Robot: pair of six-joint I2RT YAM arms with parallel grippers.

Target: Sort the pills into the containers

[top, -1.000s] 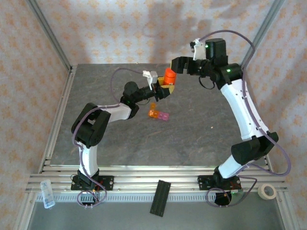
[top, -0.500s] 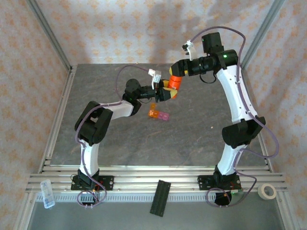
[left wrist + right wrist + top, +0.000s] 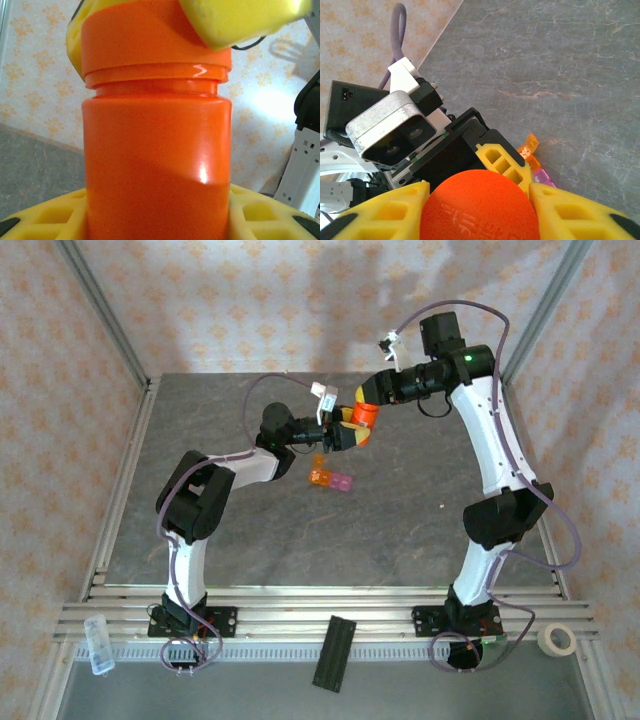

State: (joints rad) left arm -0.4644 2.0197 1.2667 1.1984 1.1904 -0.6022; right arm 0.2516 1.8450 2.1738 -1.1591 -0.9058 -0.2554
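While left gripper (image 3: pixel 347 433) clamps glossy orange cylindrical bottle (image 3: pixel 155 150), right gripper (image 3: pixel 368 406) pinches its round embossed cap (image 3: pixel 480 210).

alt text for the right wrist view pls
The right hand grips the round top of an orange bottle between its yellow fingers, seen from above. Behind it are the other arm's silver wrist camera and, on the grey table, a small strip of containers, orange then pink, one orange lid raised.

From above the surface's (image 3: pixel 250 530) near edge one camera looks down; both wrist cameras closely face the same bottle (image 3: pixel 155 150).
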